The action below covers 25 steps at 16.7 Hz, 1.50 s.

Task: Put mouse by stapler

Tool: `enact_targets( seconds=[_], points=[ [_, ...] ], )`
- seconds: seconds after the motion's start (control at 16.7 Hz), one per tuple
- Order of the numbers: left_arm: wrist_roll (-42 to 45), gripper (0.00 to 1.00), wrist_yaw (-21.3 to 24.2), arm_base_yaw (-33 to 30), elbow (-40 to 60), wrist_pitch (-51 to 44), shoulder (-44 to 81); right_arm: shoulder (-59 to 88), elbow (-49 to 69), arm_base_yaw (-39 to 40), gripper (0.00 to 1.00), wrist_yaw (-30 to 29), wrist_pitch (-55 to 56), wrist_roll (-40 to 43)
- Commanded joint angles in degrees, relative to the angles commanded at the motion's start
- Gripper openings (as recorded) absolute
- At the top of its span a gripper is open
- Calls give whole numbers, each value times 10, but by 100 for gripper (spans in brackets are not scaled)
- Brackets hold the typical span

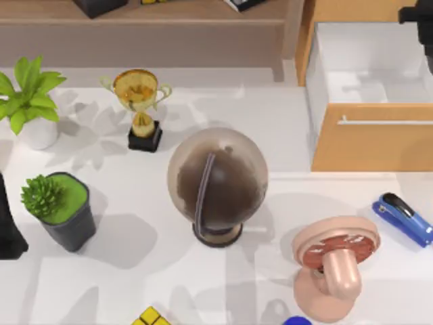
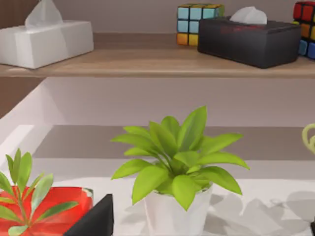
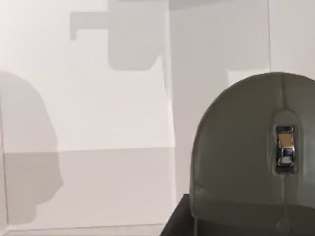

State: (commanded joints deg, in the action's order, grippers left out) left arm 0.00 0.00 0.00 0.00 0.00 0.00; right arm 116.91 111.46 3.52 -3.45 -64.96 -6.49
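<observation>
One mouse (image 3: 251, 157), one stapler (image 1: 403, 218); right jaws: holding the mouse; left jaws' state: cannot tell.

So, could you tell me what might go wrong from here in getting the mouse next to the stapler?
1. The domed, smooth mouse, held by the right tool above the white drawer, may slip from its grasp.
2. The drawer's wooden front stands between it and the stapler; a low carry could clip it.
3. The stapler sits near the table's right edge beside the pink fan; placing could nudge either.
The left arm is parked at the left edge.
</observation>
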Motion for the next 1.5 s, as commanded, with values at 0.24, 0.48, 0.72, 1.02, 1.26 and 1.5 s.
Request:
enact_targets(
  seconds=[0.24,0.48,0.72,1.02,1.26,1.5],
  points=[
    [0,100,0,0,0,0,0,-96,-86,-52,0,-7,0,15],
    [0,100,0,0,0,0,0,-171,-199,-101,0,-7,4,31],
    [0,100,0,0,0,0,0,-214,-318,-131,0,1,22,50],
    [0,100,0,0,0,0,0,-221,-445,-132,0,21,73,79],
    [0,100,0,0,0,0,0,-207,-506,-117,0,35,130,101],
    [0,100,0,0,0,0,0,-194,-525,-103,0,44,183,114]
  ],
)
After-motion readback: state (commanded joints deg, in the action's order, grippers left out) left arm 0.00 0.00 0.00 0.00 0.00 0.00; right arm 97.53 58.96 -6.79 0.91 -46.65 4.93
